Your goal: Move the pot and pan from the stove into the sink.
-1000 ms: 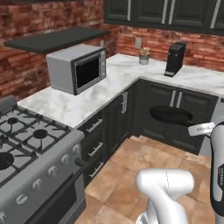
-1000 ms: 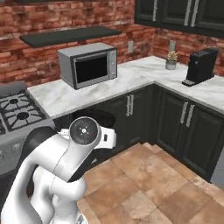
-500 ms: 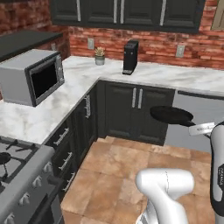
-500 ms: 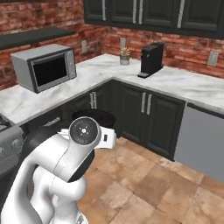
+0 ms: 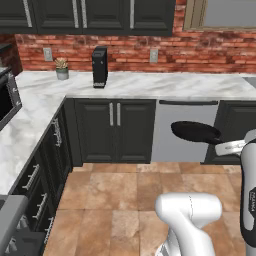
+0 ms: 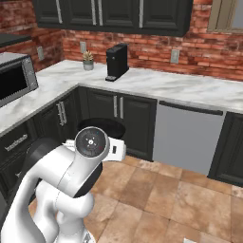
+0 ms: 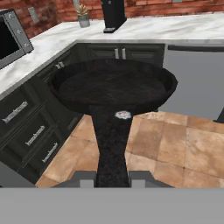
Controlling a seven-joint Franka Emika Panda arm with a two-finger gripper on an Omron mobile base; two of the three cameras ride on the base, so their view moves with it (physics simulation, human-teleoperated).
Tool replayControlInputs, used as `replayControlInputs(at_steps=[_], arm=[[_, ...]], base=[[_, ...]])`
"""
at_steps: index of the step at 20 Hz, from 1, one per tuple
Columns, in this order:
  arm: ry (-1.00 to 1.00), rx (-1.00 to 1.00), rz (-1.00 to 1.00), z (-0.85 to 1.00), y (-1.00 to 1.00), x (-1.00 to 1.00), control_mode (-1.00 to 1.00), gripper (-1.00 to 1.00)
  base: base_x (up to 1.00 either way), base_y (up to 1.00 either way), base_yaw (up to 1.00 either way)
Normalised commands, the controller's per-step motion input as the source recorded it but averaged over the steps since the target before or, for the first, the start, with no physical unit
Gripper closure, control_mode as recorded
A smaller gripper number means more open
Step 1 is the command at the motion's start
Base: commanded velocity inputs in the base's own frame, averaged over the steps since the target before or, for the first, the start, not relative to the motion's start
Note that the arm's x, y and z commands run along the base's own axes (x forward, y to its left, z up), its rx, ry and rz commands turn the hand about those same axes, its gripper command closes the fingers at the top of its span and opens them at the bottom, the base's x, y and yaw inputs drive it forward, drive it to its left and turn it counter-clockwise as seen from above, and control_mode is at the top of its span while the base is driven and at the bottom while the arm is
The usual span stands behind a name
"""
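The pan [image 7: 113,89] is a shallow black round one, and it hangs in the air over the tiled floor. Its thin handle runs back to my gripper [image 7: 112,177], which is shut on it. From the base the pan [image 5: 196,131] floats in front of the dishwasher, and in the right base view the pan [image 6: 102,127] peeks out behind my arm. A grey corner of the stove [image 5: 12,220] sits at the lower left. The pot is out of view. A grey sliver at the counter's far right end [image 5: 248,78] is too small to tell whether it is the sink.
White marble counter [image 5: 165,85] runs along the brick wall over dark cabinets. On it stand a black coffee machine [image 5: 99,66] and a small potted plant [image 5: 62,69]. A steel dishwasher front [image 6: 187,137] and a microwave [image 6: 14,80] are nearby. Tiled floor [image 5: 120,190] lies ahead.
The whole scene has slid left as the base turned right: stove and microwave left the middle, and the dishwasher came in. The pan stays in my shut gripper.
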Motion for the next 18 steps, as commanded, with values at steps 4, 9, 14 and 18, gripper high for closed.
replayControlInputs(at_steps=[4, 9, 14, 18], arm=[[0.00, 0.00, 0.00, 0.00, 0.00, 0.00, 1.00, 1.00], [0.00, 0.00, 0.00, 0.00, 0.00, 0.00, 1.00, 1.00], [0.00, 0.00, 0.00, 0.00, 0.00, 0.00, 1.00, 1.00], [0.00, 0.00, 0.00, 0.00, 0.00, 0.00, 1.00, 1.00]], base=[[0.09, -0.15, -0.46], [0.01, -0.09, -0.22], [0.23, 0.09, 0.00], [0.51, 0.25, 0.01]])
